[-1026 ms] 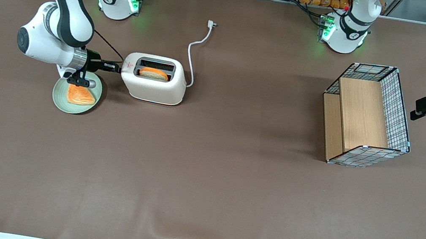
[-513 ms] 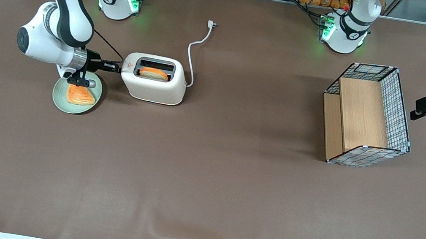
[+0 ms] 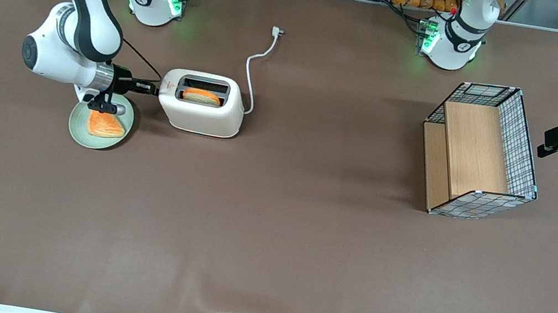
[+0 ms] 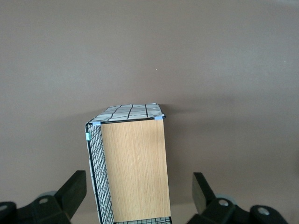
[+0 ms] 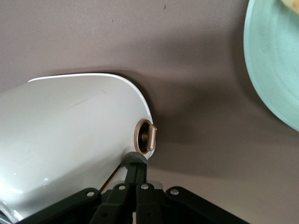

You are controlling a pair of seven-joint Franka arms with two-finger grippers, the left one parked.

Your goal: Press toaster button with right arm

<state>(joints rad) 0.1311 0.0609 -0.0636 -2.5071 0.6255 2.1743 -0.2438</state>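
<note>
The cream-white toaster (image 3: 203,106) stands on the brown table with a bread slice (image 3: 201,96) in its top slot. My right arm's gripper (image 3: 154,87) points steeply down at the toaster's narrow end. It is shut, with the two black fingers (image 5: 137,173) pressed together and nothing between them. Their tips touch the small bronze toaster button (image 5: 135,157) sticking out of that end (image 5: 93,140). A round bronze ring surrounds the base of the button.
A pale green plate (image 3: 79,129) (image 5: 271,70) with a toasted slice (image 3: 105,125) lies under my wrist, nearer the front camera. The toaster's white cord (image 3: 253,65) runs to a loose plug (image 3: 277,31). A wire basket with wooden panels (image 3: 481,149) stands toward the parked arm's end.
</note>
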